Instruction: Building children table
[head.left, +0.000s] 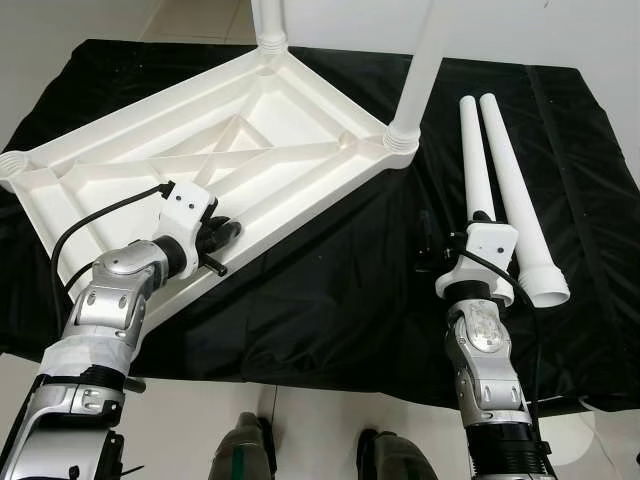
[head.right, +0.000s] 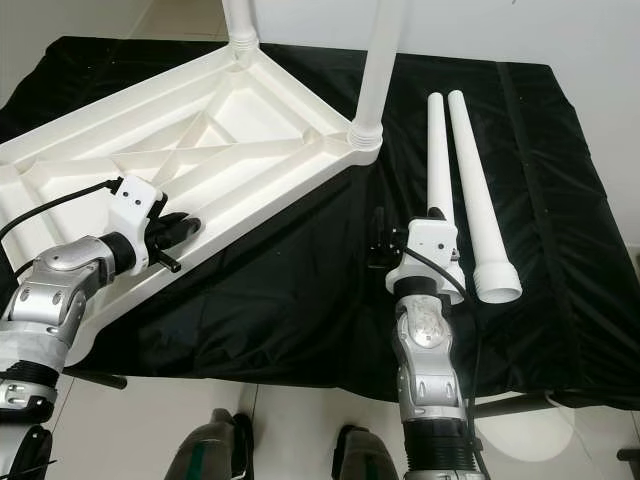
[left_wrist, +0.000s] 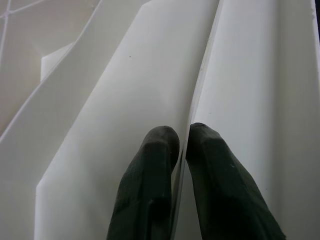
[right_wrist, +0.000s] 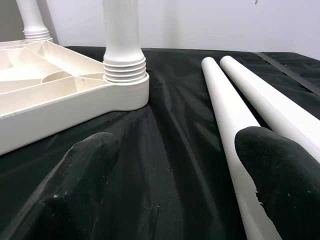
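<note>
The white tabletop (head.left: 200, 165) is lying upside down on the black cloth (head.left: 340, 280), taking up the left and far part of the scene, with two legs (head.left: 425, 70) already standing upright in its far corner sockets. The left gripper (head.left: 222, 243) is pinching the thin wall along the tabletop's near rim, its fingertips (left_wrist: 160, 145) pressing together on either side of that edge, apparently steadying the piece. Two loose legs (head.left: 505, 190) are lying side by side on the cloth to the right, touching or nearly so, their long axes running from far to near with the flared socket ends toward the robot. The right gripper (right_wrist: 172, 160) is hanging spread wide and empty, low over the cloth, its right finger sitting at the near end of the inner loose leg and its left finger over bare cloth. That leg is lying just to the right of the gripper's midline and running almost straight away from it, so the right arm is clearly the nearer one; a small shift rightward looks needed before closing.
</note>
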